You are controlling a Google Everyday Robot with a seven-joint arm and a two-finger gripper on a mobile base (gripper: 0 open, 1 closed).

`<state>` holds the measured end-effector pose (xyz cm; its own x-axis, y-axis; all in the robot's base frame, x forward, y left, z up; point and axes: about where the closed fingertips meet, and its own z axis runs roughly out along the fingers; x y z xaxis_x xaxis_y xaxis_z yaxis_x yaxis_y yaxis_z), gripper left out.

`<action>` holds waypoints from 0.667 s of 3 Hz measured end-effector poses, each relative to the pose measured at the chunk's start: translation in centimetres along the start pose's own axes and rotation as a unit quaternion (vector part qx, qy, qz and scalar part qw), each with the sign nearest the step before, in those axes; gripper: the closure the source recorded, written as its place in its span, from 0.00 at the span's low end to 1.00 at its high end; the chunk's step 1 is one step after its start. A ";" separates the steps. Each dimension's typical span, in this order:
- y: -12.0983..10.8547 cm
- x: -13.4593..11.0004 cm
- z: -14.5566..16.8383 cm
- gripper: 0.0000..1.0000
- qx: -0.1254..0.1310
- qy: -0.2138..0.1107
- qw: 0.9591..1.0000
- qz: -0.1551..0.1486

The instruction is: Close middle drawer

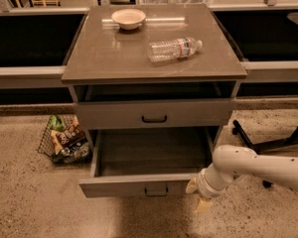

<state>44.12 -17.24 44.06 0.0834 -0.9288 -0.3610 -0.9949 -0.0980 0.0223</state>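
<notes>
The middle drawer (148, 185) stands pulled far out at the cabinet's foot, at 6 o'clock in view, its shallow box bare. The gripper (197, 196) sits just beside the front panel's end at 3 o'clock, jaws apart and holding nothing. Above, at 12 o'clock, the table (114, 58) carries a lying bottle (174, 48) and a bowl (128, 18). A wire basket (64, 140) rests at 9 o'clock.

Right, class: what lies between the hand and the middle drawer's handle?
Just the middle drawer's bare front panel, camera view; the hand is by its right end.
</notes>
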 end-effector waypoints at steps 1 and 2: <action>0.0 0.8 0.2 0.00 -0.011 0.014 1.000 0.003; -0.7 2.9 0.6 0.00 -0.015 0.007 1.000 0.022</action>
<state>45.02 -19.61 42.42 0.0415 -0.9375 -0.3454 -0.9955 -0.0681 0.0652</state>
